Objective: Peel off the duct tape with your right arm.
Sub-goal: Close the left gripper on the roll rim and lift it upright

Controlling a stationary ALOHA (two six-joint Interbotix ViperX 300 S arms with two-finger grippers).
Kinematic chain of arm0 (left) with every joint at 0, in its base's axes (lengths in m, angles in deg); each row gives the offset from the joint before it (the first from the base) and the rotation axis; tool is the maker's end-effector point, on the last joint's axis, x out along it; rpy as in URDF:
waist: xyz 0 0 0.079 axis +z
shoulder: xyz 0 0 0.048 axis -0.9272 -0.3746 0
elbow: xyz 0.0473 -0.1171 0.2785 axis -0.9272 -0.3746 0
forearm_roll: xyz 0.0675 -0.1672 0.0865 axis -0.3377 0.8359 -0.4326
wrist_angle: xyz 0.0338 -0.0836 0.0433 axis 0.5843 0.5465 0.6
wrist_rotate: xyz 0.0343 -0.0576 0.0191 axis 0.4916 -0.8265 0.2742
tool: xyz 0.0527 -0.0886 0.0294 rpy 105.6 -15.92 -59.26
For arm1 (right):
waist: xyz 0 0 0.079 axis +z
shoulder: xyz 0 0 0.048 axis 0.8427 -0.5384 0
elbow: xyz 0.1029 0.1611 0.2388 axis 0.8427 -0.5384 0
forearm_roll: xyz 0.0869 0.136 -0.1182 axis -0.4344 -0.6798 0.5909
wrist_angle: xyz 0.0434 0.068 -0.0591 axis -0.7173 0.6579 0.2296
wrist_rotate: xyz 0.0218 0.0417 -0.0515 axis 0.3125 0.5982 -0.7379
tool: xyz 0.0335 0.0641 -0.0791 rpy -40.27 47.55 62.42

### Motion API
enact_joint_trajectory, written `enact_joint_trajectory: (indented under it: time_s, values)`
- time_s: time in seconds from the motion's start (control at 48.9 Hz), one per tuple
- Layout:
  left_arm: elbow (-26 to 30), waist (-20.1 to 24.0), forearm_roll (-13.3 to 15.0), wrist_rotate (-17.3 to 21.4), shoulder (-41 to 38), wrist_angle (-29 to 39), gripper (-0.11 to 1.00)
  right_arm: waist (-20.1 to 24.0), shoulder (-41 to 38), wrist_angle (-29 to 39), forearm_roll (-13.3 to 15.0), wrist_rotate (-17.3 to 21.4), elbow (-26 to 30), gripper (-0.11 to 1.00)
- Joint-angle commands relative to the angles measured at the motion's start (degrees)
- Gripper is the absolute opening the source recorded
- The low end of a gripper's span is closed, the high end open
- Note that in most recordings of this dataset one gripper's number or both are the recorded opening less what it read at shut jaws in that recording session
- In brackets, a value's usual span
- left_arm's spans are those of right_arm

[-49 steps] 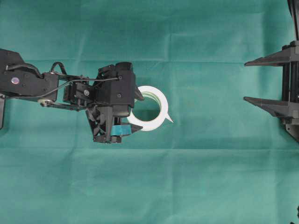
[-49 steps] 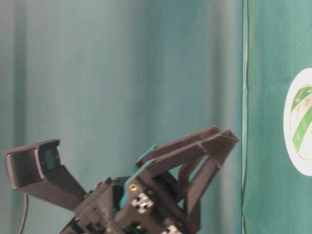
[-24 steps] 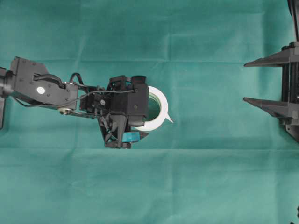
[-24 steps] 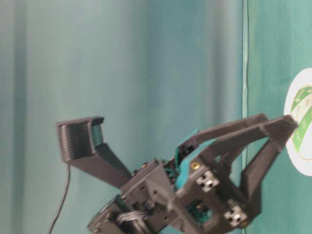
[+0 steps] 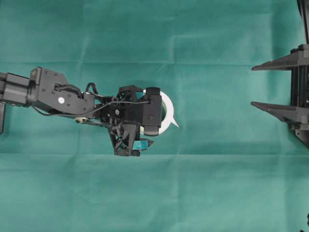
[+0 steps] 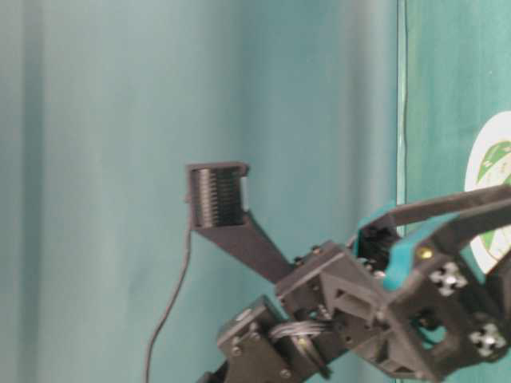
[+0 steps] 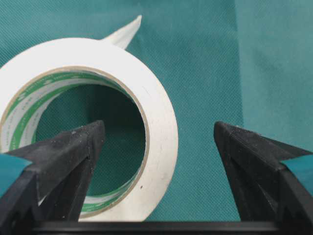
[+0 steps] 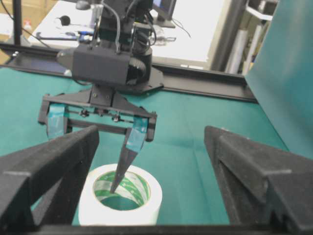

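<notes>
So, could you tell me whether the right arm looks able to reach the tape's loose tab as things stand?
Probably yes: the tab sticks out toward the open right gripper, with bare cloth between. The left gripper straddles the roll's other side.

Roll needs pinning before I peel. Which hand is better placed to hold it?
Left. The left hand is open over the duct tape, one finger inside the core and one outside its wall. The right hand waits open, well apart.

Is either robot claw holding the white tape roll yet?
No. The left gripper is open, one finger inside the duct tape hole. The right gripper is open, far away.
</notes>
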Motion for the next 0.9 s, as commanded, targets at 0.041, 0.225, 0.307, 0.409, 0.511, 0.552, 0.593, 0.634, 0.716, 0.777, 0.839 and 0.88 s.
enact_joint_trajectory:
  time_s: [0.041,0.225,0.307,0.409,0.511,0.552,0.593,0.634,0.716,0.777,0.839,0.88]
  values:
    - [1.2,-0.2,0.1,0.0,0.1,-1.7,0.99,-0.1,-0.4,-0.5,0.1,0.1,0.5,0.85]
    - [1.1,-0.2,0.1,0.0,-1.8,-3.2,0.99,-0.1,-0.4,-0.5,0.1,0.2,0.5,0.85]
    - [1.1,-0.2,0.1,0.0,-2.5,-3.3,0.99,-0.1,-0.4,-0.5,0.1,0.2,0.5,0.85]
    - [1.1,-0.2,0.1,0.0,-3.0,-3.3,0.99,-0.1,-0.4,-0.5,0.1,0.2,0.4,0.85]
    - [1.0,-0.2,0.1,0.0,-3.5,-3.3,0.99,-0.1,-0.4,-0.5,0.1,0.2,0.4,0.85]
    - [1.0,-0.2,0.1,0.0,-3.7,-3.3,0.99,-0.1,-0.4,-0.5,0.1,0.2,0.4,0.85]
    - [1.0,-0.2,0.1,0.0,-3.9,-3.3,0.99,-0.1,-0.4,-0.5,0.1,0.1,0.4,0.85]
    - [1.1,-0.2,0.1,0.0,-4.0,-3.4,0.99,-0.1,-0.4,-0.5,0.1,0.2,0.4,0.85]
    - [1.1,-0.2,0.1,0.0,-4.0,-3.4,0.99,-0.1,-0.4,-0.5,0.1,0.2,0.4,0.85]
    - [1.1,-0.2,0.1,0.0,-4.0,-3.4,0.99,-0.1,-0.4,-0.5,0.1,0.1,0.3,0.85]
    - [1.1,-0.2,0.1,0.0,-4.0,-3.4,0.98,-0.1,-0.4,-0.5,0.1,0.2,0.2,0.85]
    - [1.2,-0.2,0.1,0.2,-3.9,-3.4,0.97,-0.1,-0.4,-0.5,0.1,0.2,0.2,0.85]
